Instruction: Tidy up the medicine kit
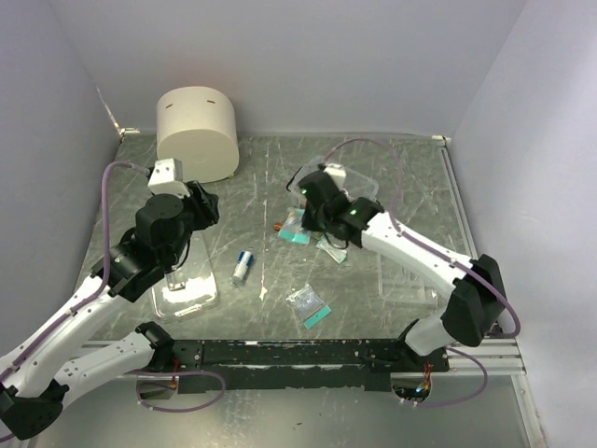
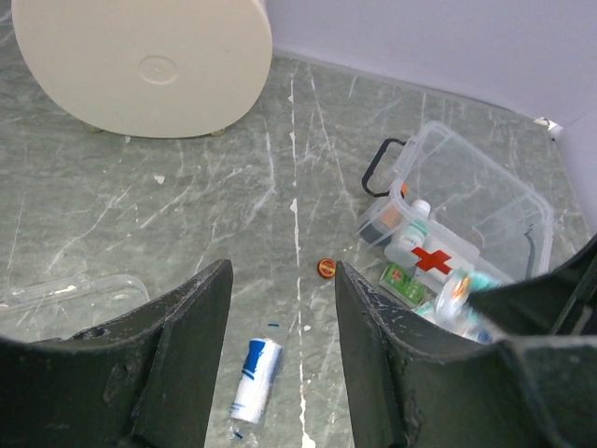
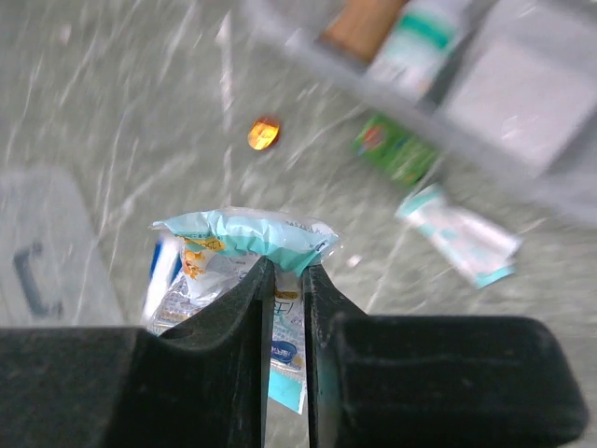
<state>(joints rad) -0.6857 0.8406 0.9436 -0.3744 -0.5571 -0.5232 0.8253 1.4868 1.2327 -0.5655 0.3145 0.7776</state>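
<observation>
Black fingertips of the right gripper (image 3: 287, 271) fill the foreground of its wrist view, clamped on the top edge of a crumpled clear-and-teal plastic packet (image 3: 247, 233), which hangs between them above the table.

Ahead of that gripper and off to its right stands the medicine kit (image 3: 522, 103), a small clear plastic rectangular box with rounded corners; it is blurred here. From the left wrist the medicine kit (image 2: 485, 201) shows sharper, ahead and to the right of the left gripper (image 2: 283, 280): a red cross on its side, a black handle at its near end, and small bottles showing through the wall. Just beside the kit, on the right gripper's side, lie a flat green packet (image 2: 403, 280) and a white-and-teal sachet (image 3: 457, 233).

A small round orange disc (image 2: 326, 269) lies on the table just ahead of the left gripper's right finger. That gripper's jaws stand apart with nothing between them. Below its gap lies a small white-and-blue tube (image 2: 255, 380), and to its left a shallow clear plastic tray (image 2: 65, 299). Far ahead and left stands a large cream cylinder (image 2: 140, 61).
</observation>
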